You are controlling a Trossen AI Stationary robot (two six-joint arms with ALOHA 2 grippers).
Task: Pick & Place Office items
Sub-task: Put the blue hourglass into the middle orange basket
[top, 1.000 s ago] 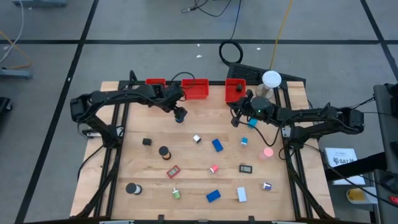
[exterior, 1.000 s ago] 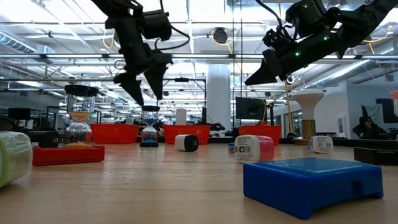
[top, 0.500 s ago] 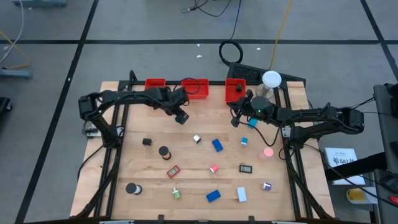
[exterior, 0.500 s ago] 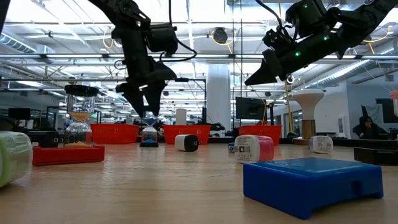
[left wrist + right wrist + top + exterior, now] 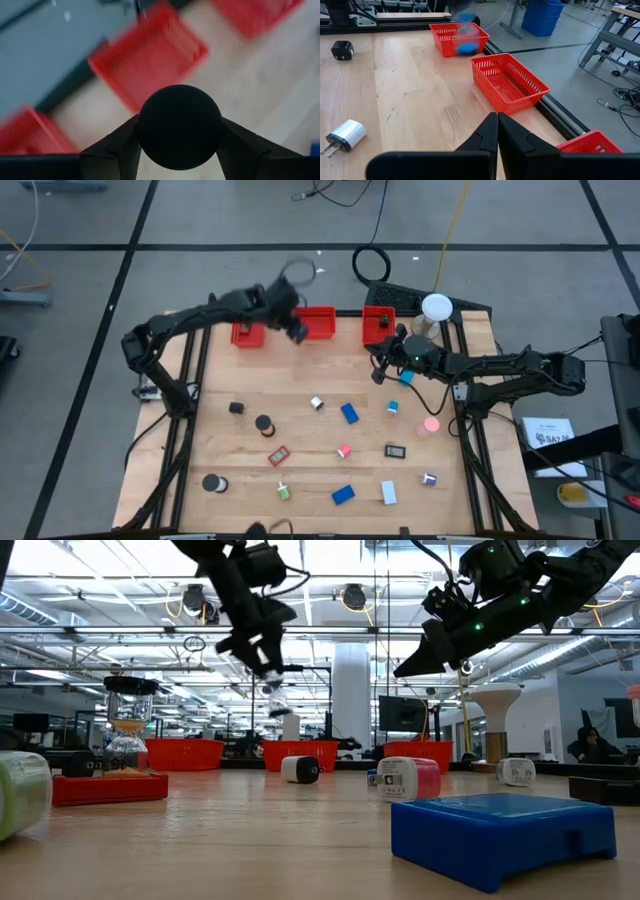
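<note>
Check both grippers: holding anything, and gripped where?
Left gripper is shut on the small blue-based hourglass, by one round end cap, above the red bins. Right gripper is shut, empty.

Three red bins (image 5: 313, 323) line the far edge of the worktop (image 5: 220, 450). The left gripper (image 5: 297, 330) hangs above the middle bin, its jaws clamped on a round dark object (image 5: 179, 126), and blocks access there from overhead. The right gripper (image 5: 381, 374) hangs near the right bin (image 5: 377, 326), jaws closed. Between the bins and the scattered office items (image 5: 349, 413), a bare strip of worktop runs across. The white dome (image 5: 436, 307) stands at the far right corner.
</note>
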